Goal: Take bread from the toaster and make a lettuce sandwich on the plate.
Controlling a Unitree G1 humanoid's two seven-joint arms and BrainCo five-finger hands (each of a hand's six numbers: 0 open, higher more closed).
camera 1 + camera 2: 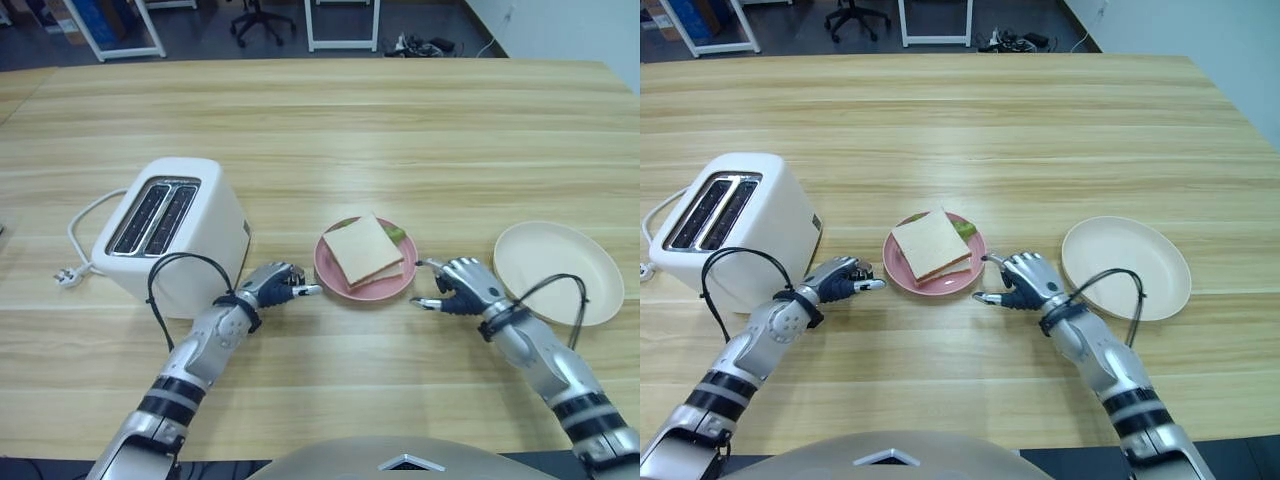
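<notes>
My L hand [275, 285] is moving low over the bench [400, 130], empty. Its fingers are mostly curled in, w/ one tip sticking out twd the pink plate [335, 285]. That tip sits just short of the plate's rim; can't tell if it touches.

My R hand [455, 287] is also down at the bench and holds nothing. Its fingers are loosely bent & spread, w/ two tips pointing in at the same plate from the other side. Small gap btwn those tips and the rim.

So the pink plate lies btwn my two hands, slightly fwd of both. On it is the sandwich [362, 252]: a white bread slice on top, turned cornerwise, w/ another slice edge showing under it. A bit of green lettuce [398, 235] peeks out at the far side, nearer my R hand.

The toaster [175, 240] stands just outboard of my L hand, fwd of the wrist, white, slots up. Its cord [80, 225] loops round its far side, and the plug [66, 276] lies on the bench beyond it.

A cream plate [555, 260] sits just outboard of my R hand, close by the wrist, nothing on it.
</notes>
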